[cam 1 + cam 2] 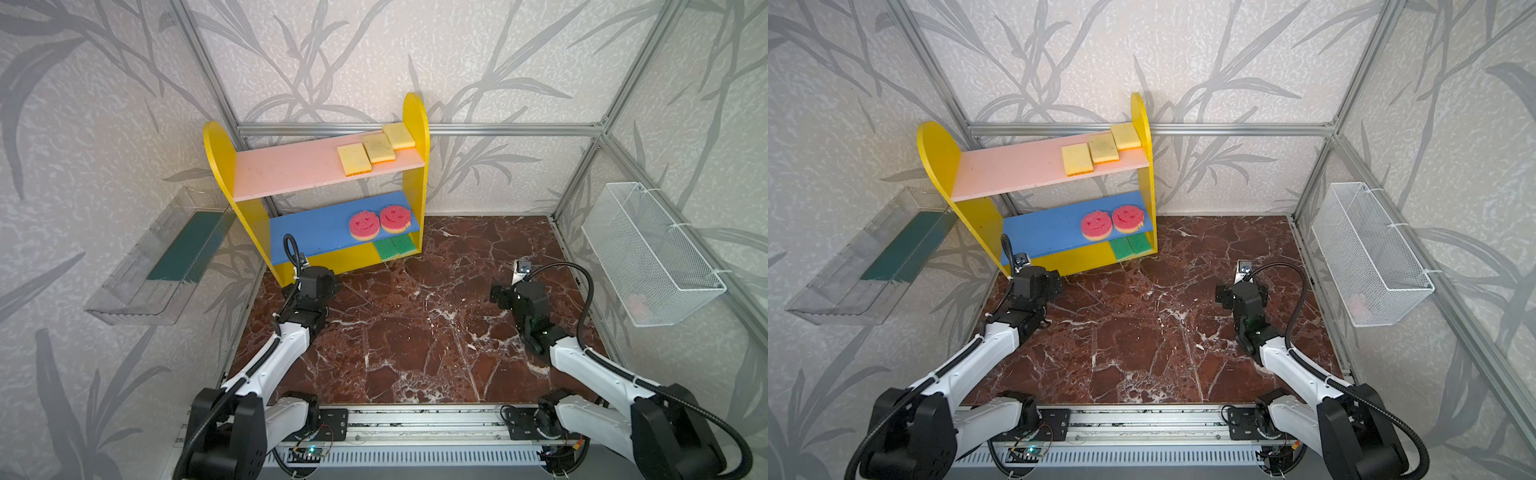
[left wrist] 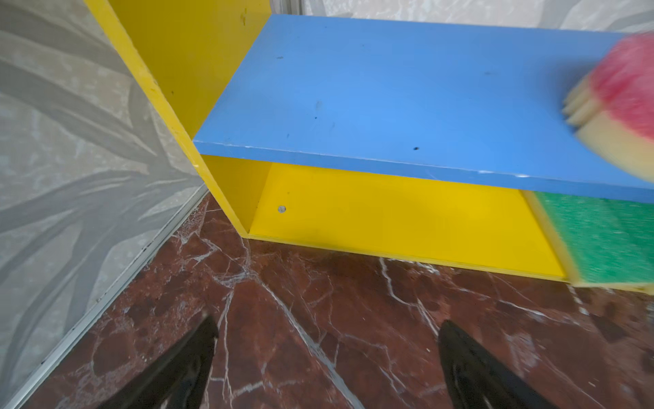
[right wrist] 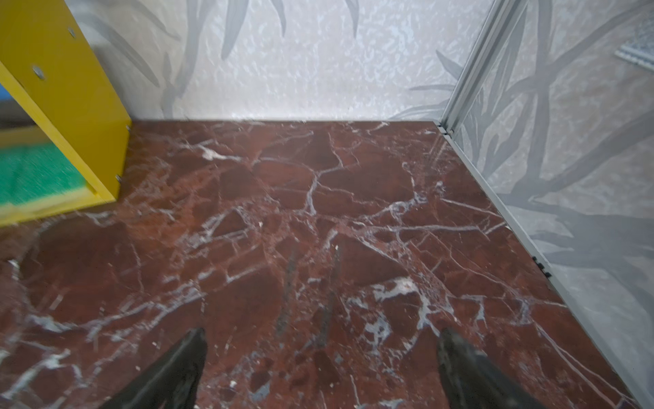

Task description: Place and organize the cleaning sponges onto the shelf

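The shelf is set at the back of the worktop, towards the left. It is made of two yellow side panels with round tops, a pink board on top, a blue board in the middle and a yellow base.

All seven sponges are found on the shelf. They are all kept at its right end, as seen in both top views. Three yellow sponges are laid flat in a row on the pink board, touching each other. The last one is pushed up beside the side panel. A thin orange edge is seen under the front one. Two pink sponges are laid side by side on the blue board. They are round with bumpy rims. A smiling face is marked on each, and a pale yellow layer is seen underneath. Two green sponges are laid side by side on the base, green face up, with yellow foam below.

The left gripper is held low in front of the shelf's left end, with its jaws wide apart and nothing between them. The right gripper is held over the worktop, well apart from the shelf. Its jaws are wide apart too, and nothing is held
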You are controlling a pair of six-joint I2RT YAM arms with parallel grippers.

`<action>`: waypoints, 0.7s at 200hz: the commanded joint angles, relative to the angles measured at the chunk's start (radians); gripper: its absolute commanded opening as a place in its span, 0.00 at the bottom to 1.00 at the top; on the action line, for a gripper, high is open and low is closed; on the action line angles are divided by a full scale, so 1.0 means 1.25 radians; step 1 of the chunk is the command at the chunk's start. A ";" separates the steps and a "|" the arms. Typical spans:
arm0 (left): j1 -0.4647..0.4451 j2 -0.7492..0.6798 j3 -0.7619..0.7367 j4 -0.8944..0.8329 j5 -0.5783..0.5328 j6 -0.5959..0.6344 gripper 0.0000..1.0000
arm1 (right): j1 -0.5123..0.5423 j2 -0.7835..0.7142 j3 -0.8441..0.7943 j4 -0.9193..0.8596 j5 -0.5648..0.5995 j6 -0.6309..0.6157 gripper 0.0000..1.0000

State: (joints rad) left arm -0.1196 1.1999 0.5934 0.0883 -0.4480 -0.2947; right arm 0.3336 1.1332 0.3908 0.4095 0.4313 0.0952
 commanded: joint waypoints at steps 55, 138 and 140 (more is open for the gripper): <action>0.057 0.150 -0.188 0.577 0.018 0.173 0.99 | -0.053 0.156 -0.062 0.309 -0.051 -0.054 0.99; 0.074 0.299 -0.181 0.714 0.112 0.201 0.99 | -0.114 0.026 -0.223 0.450 -0.165 -0.031 0.99; 0.074 0.302 -0.182 0.720 0.111 0.204 0.99 | -0.116 0.024 -0.223 0.446 -0.167 -0.030 0.99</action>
State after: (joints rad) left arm -0.0311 1.5707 0.3557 0.8883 -0.3347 -0.0772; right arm 0.2203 1.2049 0.1734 0.8257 0.2512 0.0410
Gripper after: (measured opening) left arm 0.994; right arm 0.988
